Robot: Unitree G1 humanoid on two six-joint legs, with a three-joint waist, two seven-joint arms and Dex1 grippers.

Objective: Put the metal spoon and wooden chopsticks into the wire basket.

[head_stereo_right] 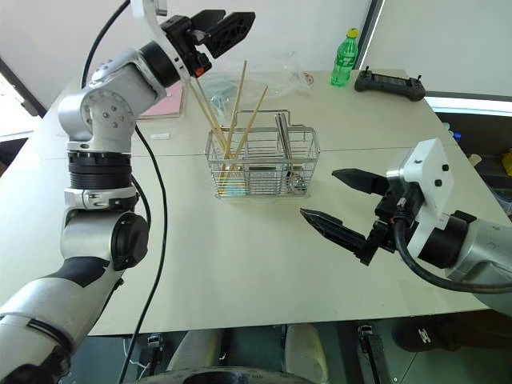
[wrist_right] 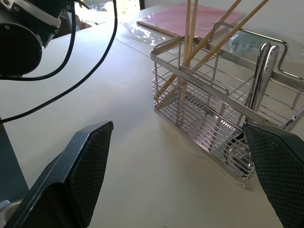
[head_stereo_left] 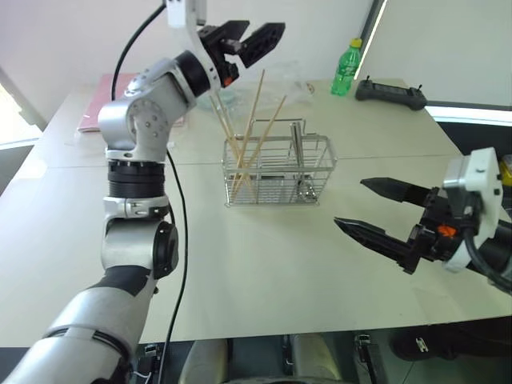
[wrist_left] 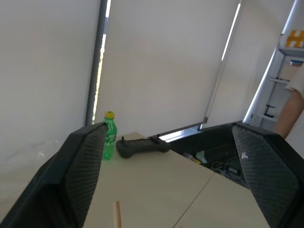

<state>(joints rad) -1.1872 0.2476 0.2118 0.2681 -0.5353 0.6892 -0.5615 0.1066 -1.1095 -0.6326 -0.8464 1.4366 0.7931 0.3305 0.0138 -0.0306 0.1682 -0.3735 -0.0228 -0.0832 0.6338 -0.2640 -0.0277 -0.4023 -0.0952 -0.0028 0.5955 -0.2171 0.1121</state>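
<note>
So the left gripper (head_stereo_left: pixel 254 40) is seen up high, just above and behind the tops of the wooden chopsticks (head_stereo_left: pixel 254 132), with its two black fingers spread apart and nothing pinched between them. In the left wrist view one pale stick tip (wrist_left: pixel 117 214) is seen poking up between the spread fingers, not touched by either pad as far as can be told.

The right gripper (head_stereo_left: pixel 370 208) is held well above the table (head_stereo_left: pixel 264 272), off to the right of the wire basket (head_stereo_left: pixel 276 170) and well apart from it. Its fingers are splayed wide too, and nothing is held or touched.

The chopsticks are stood in the basket's left compartment, leaned at different angles and crossed over each other, with the tips sticking out way above the rim. The metal spoon (head_stereo_left: pixel 298 156) is stood upright in the right compartment, bowl down, next to the raised loop handle.

Room-wise: a big bare stretch of table is left in front of the basket and between it and the right gripper. The near table edge is well clear of the basket. At the far edge, a green bottle (head_stereo_left: pixel 346 68) and a black controller (head_stereo_left: pixel 390 94) are parked, and a pink folder (head_stereo_left: pixel 100 108) is laid far left.
</note>
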